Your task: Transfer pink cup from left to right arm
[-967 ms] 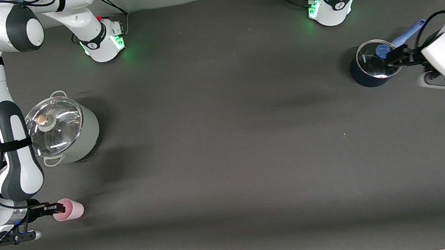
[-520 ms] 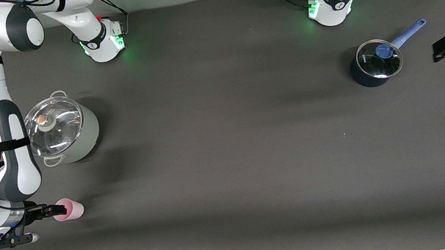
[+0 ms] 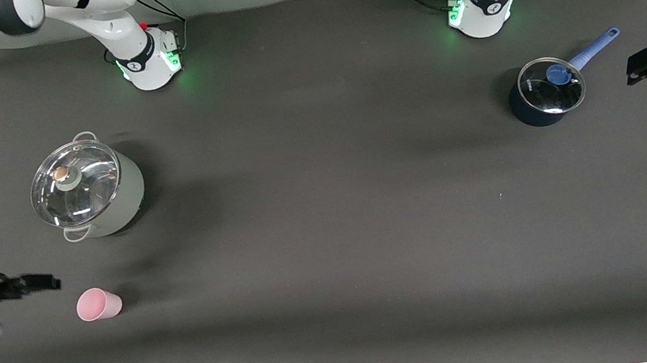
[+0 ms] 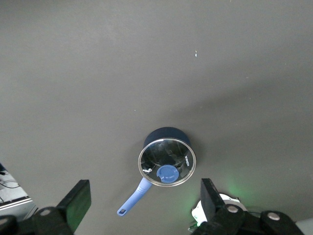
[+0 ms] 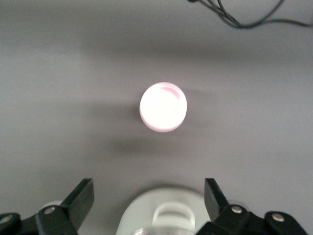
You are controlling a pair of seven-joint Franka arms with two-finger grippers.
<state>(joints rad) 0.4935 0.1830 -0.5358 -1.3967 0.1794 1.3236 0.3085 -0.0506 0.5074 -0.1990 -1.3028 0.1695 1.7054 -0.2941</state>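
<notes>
Dark grey matte surface (image 3: 328, 218): small pale-pink plastic tumbler (image 3: 98, 303) upright, free, at 4 o'clock of spread right claw (image 3: 40, 284); left claw (image 3: 645, 63) spread, at 3 o'clock of lidded dark blue saucepan (image 3: 544, 93).

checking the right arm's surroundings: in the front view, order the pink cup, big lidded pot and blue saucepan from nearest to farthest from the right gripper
Measured from the right gripper, open above the table at the right arm's end:
1. pink cup, just beside the gripper, nearer the front camera.
2. big lidded pot, same end, farther from the camera.
3. blue saucepan, at the left arm's end.
</notes>
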